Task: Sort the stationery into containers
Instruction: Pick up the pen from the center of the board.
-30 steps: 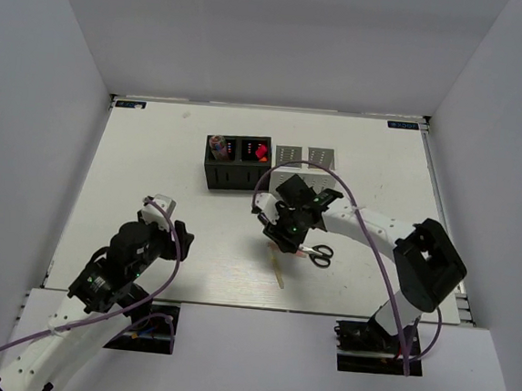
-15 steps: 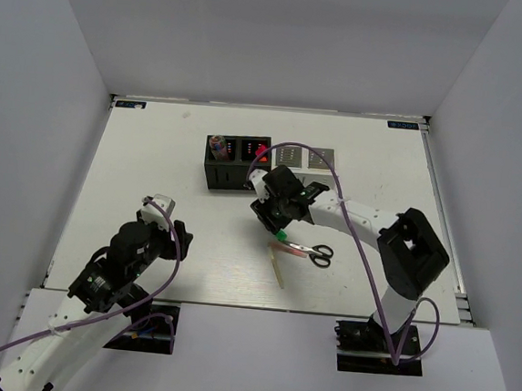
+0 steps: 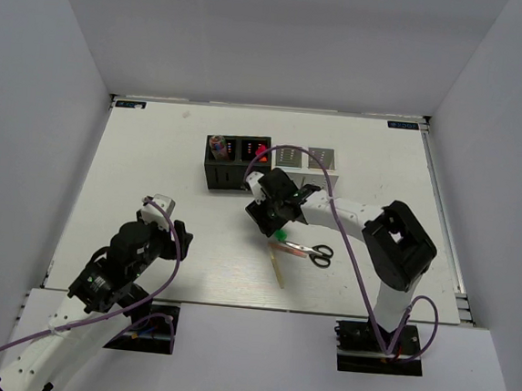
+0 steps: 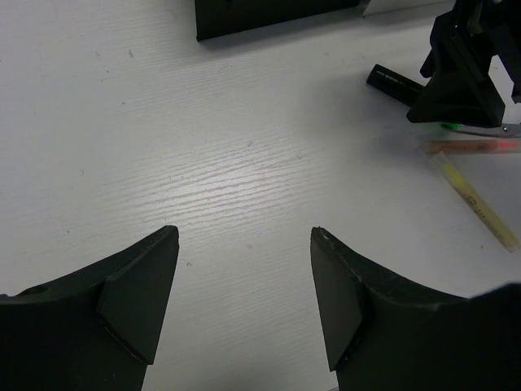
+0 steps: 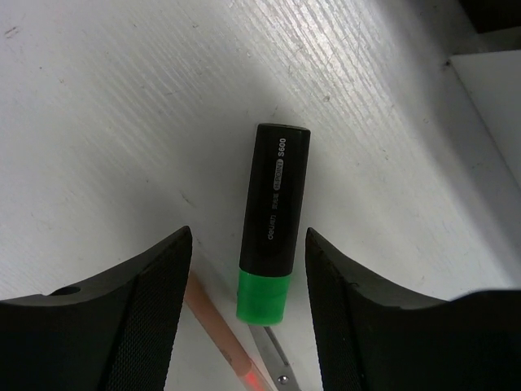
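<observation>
A black highlighter with a green cap (image 5: pixel 273 205) lies flat on the table. My right gripper (image 5: pixel 247 236) is open and hangs just above it, one finger on each side, not touching. A thin pink stick (image 5: pixel 221 336) and the blade of the black-handled scissors (image 3: pixel 313 251) lie by the cap. A pale wooden stick (image 3: pixel 278 268) lies nearer the front. The row of containers (image 3: pixel 287 158), two black and two white, stands behind. The two black ones hold coloured items. My left gripper (image 4: pixel 244 238) is open and empty over bare table.
From the left wrist view the right gripper (image 4: pixel 460 69) stands over the highlighter (image 4: pixel 395 80), with the pink stick (image 4: pixel 472 147) and the pale stick (image 4: pixel 476 204) beside it. White walls enclose the table (image 3: pixel 155 150).
My right gripper has moved left and back from over the scissors to above the green-capped highlighter. The left arm has not moved.
</observation>
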`<move>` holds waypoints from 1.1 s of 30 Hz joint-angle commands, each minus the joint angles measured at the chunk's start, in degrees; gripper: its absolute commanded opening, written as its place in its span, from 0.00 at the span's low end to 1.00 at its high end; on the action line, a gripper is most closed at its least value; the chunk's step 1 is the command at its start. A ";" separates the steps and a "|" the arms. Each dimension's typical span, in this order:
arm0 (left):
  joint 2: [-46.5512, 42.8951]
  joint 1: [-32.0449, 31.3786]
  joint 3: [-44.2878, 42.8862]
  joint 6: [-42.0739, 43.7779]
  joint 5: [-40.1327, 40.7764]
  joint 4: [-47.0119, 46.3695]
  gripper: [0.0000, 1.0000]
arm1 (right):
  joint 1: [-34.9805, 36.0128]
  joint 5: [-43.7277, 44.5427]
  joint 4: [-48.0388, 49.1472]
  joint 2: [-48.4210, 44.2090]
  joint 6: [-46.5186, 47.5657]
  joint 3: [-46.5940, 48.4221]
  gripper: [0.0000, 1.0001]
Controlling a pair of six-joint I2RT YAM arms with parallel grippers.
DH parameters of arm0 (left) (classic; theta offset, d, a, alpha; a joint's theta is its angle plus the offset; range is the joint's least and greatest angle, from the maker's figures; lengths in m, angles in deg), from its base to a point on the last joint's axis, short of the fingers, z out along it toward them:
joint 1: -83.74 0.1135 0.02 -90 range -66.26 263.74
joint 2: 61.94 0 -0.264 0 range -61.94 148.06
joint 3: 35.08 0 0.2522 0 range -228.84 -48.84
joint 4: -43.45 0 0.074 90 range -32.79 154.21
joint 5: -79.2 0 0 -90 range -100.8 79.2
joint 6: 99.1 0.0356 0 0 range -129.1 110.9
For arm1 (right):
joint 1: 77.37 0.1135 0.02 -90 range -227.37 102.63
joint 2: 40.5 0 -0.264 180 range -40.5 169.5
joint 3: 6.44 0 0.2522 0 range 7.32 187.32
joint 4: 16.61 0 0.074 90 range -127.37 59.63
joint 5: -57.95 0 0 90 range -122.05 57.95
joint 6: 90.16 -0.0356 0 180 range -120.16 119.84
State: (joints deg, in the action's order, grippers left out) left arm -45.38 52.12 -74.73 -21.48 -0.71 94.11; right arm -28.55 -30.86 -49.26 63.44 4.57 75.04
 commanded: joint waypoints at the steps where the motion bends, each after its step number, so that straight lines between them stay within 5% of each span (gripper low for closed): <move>1: -0.21 0.24 -0.04 0.60 0.46 0.36 0.76 | -0.04 -0.66 2.11 1.44 0.36 0.92 0.61; 14: -0.74 0.15 0.05 0.60 0.90 0.54 0.76 | -0.74 -4.52 -0.34 5.31 2.38 1.36 0.58; 26: -1.00 0.24 0.05 0.69 1.34 0.45 0.76 | -1.09 -6.29 -4.30 5.31 3.97 -0.31 0.06; 33: -1.26 0.24 0.23 0.78 1.60 0.54 0.76 | -1.27 -18.32 -7.73 -0.21 9.84 2.75 0.00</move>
State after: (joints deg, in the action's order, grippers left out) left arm -46.08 52.12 -74.73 -21.13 -0.06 94.31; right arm -30.01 -41.87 -51.73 66.74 10.67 75.90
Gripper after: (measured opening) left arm 0.761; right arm 0.340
